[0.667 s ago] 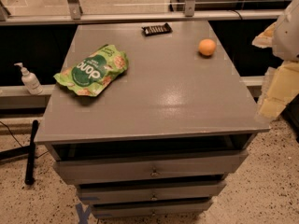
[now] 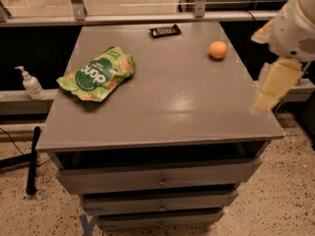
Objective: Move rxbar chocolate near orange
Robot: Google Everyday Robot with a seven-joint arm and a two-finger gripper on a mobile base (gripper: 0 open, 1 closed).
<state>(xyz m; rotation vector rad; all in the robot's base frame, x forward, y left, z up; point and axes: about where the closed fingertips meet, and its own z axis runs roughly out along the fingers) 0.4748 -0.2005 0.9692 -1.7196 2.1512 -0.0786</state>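
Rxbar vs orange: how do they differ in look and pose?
The rxbar is black, flat and rectangular; the orange is orange and round. The rxbar lies at the table's back edge, mid-width; the orange sits farther right and nearer the front. The rxbar is longer, the orange taller. Both rest on the table, apart, with nothing touching them. The gripper hangs by the table's right edge, away from both.
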